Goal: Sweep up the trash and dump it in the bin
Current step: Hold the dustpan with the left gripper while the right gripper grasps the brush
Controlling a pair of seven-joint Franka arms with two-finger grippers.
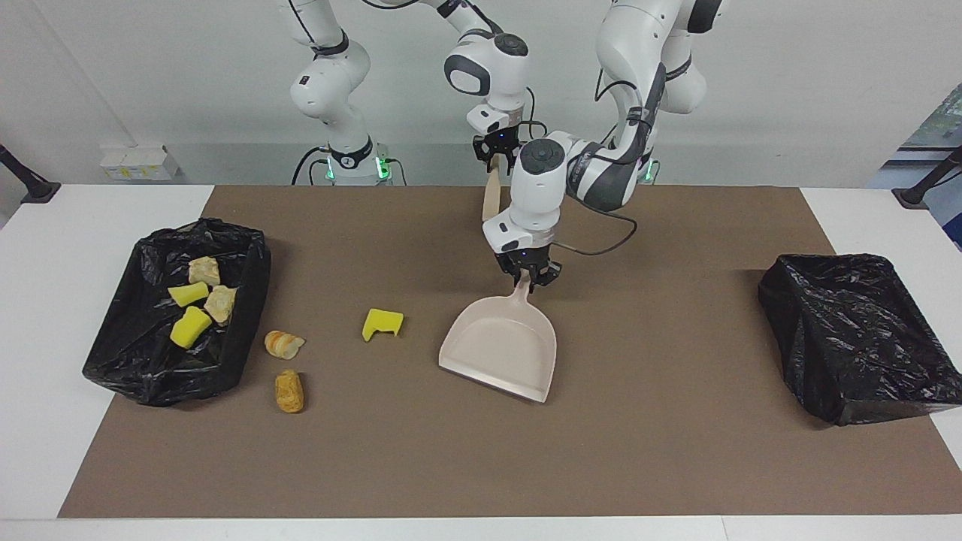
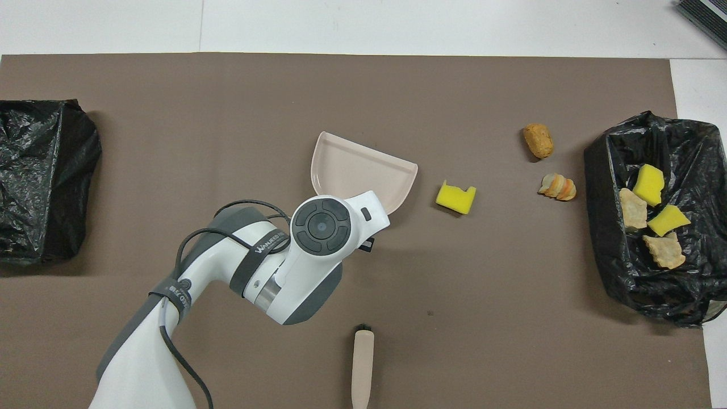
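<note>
Trash is partly binned already, with a yellow sponge chunk (image 1: 382,324) and two bread lumps (image 1: 284,344) loose beside the bin (image 1: 135,353), so while your left gripper (image 1: 530,279) pinches the dustpan (image 1: 500,347) handle and your right gripper (image 1: 497,156) closes on the brush (image 2: 362,368), sweep next.

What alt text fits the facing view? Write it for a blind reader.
The left gripper holds a beige plastic dustpan by its handle on the brown mat; the right gripper is closing on a beige brush. A yellow sponge chunk and two tan bread lumps lie beside a black-lined bin.

Left end effector (image 1: 530,279) clamped low; right end effector (image 1: 496,154) closing, low.
</note>
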